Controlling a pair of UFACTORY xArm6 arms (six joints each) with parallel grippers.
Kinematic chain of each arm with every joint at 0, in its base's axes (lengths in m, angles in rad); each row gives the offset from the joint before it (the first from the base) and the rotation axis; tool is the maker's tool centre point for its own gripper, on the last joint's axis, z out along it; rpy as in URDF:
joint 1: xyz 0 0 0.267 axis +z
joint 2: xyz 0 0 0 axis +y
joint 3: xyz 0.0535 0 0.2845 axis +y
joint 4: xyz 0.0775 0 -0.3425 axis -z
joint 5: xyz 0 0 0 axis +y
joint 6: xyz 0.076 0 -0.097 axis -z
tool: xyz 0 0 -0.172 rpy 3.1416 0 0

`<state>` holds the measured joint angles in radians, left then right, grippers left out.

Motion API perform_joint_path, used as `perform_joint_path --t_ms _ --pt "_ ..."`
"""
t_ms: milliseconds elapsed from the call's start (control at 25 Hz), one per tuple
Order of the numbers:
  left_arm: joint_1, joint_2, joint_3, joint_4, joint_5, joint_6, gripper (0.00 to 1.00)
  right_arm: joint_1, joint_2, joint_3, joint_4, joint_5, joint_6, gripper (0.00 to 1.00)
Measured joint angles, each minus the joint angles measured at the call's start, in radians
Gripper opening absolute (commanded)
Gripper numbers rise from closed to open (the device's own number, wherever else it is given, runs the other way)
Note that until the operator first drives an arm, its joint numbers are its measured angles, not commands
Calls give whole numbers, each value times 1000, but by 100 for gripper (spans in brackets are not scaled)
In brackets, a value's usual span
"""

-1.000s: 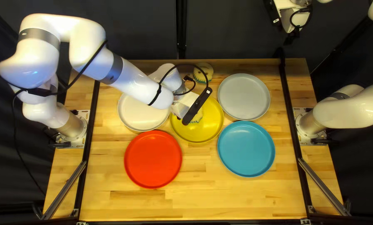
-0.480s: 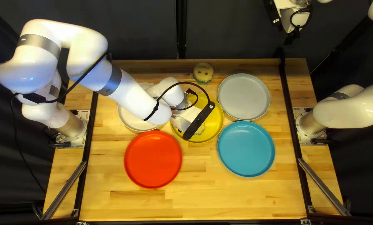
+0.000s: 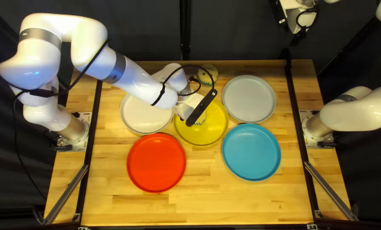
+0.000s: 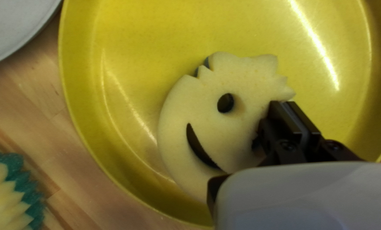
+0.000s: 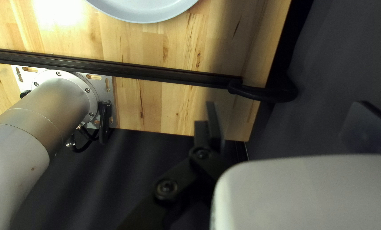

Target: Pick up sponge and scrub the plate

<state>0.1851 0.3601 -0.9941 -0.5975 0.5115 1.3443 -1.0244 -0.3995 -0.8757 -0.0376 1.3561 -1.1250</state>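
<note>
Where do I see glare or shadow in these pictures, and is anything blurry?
Left wrist view: white glare streaks the glossy yellow plate. Right wrist view: a bright patch washes out some of the wooden table, shadow darkens it near the black cable loop, and one finger of my right gripper looks soft.

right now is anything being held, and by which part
The sponge, in the yellow plate: my left gripper holds its edge beside the half-hidden eye hole. My right gripper is open and empty.
</note>
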Motion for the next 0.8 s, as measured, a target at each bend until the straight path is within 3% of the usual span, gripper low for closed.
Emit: perform_joint_path --t_ms 200,800 --pt "-45 0 -5 8 -12 -35 0 0 0 0 0 0 0 100" --pt "-203 -88 106 49 -90 -177 0 0 0 0 0 0 0 100"
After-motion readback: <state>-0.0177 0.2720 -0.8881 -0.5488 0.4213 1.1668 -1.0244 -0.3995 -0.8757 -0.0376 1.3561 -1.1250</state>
